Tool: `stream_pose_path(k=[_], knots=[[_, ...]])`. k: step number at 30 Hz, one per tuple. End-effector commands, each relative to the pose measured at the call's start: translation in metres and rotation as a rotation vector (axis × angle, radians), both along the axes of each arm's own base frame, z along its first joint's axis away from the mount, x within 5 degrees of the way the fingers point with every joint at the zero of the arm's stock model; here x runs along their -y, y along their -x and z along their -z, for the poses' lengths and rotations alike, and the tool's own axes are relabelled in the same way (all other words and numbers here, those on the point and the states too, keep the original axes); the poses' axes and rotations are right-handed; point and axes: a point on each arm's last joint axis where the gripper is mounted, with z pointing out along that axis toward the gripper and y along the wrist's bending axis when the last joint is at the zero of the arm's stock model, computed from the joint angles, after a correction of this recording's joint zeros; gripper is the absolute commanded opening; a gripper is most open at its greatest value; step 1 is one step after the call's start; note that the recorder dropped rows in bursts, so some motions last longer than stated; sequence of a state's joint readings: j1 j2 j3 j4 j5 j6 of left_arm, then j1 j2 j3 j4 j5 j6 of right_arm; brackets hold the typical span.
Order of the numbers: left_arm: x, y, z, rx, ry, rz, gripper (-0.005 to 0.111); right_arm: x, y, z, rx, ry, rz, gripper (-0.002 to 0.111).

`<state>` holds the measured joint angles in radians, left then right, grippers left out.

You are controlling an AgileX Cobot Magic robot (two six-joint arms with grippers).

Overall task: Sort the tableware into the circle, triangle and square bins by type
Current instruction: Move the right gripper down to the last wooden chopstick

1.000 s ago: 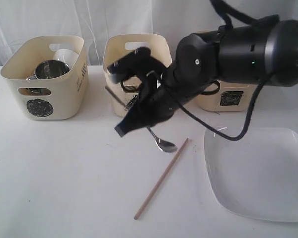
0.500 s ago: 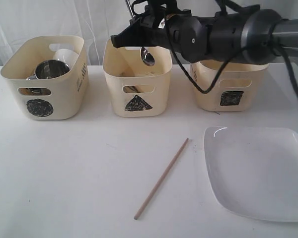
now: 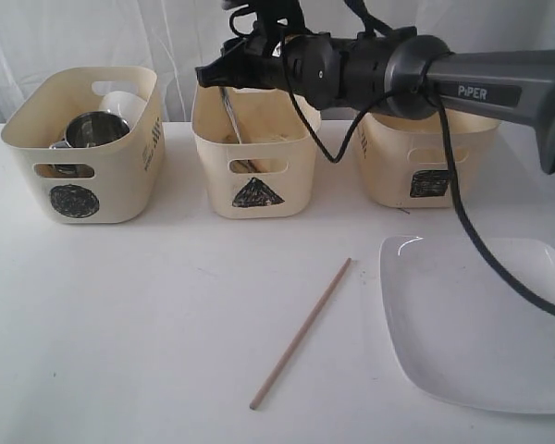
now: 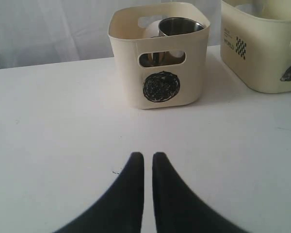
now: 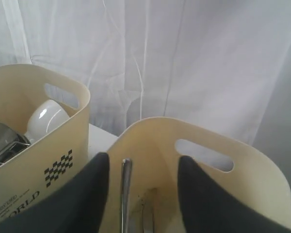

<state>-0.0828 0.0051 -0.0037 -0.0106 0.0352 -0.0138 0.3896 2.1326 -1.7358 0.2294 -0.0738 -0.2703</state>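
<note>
My right gripper hovers over the triangle bin, the middle one, with its jaws open. A steel spoon's handle stands loose between the fingers, leaning inside that bin. The circle bin on the left holds a steel mug and a white bowl. On the right stands the square bin. One wooden chopstick lies on the table, beside a large white plate. My left gripper is shut and empty, well above the table before the circle bin.
The right arm stretches across above the square bin. A white curtain hangs right behind the three bins. The plate runs off the right side of the picture.
My right gripper lifted the spoon off the table and carried it up over the triangle bin. Its jaws have opened, and the spoon now stands in the bin.
</note>
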Motion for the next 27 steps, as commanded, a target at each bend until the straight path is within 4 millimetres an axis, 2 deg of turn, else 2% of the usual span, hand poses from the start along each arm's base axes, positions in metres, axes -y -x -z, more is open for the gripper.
stream_pose_path(k=[1,5,8,12,15,18,22,27], knots=[[0.0,0.0,0.001,0.005,0.017,0.0,0.013,0.003,0.001,-0.001,-0.051,0.004,-0.004,0.05],[0.0,0.0,0.001,0.005,0.017,0.0,0.013,0.001,0.011,-0.012,-0.116,0.023,-0.035,0.045],[0.0,0.0,0.001,0.005,0.017,0.0,0.013,0.0,0.026,-0.031,-0.132,0.03,-0.061,0.044],[0.0,0.0,0.001,0.005,0.017,0.0,0.013,0.004,0.051,-0.053,-0.154,0.04,-0.085,0.044],[0.0,0.0,0.001,0.005,0.017,0.0,0.013,0.01,0.075,-0.059,-0.19,0.059,-0.1,0.044],[0.0,0.0,0.001,0.005,0.017,0.0,0.013,0.017,0.1,-0.051,-0.288,0.118,-0.128,0.044],[0.0,0.0,0.001,0.005,0.017,0.0,0.013,0.02,0.131,-0.018,-0.558,0.308,-0.236,0.044],[0.0,0.0,0.001,0.005,0.017,0.0,0.013,0.02,0.149,0.017,-0.801,0.477,-0.365,0.044]])
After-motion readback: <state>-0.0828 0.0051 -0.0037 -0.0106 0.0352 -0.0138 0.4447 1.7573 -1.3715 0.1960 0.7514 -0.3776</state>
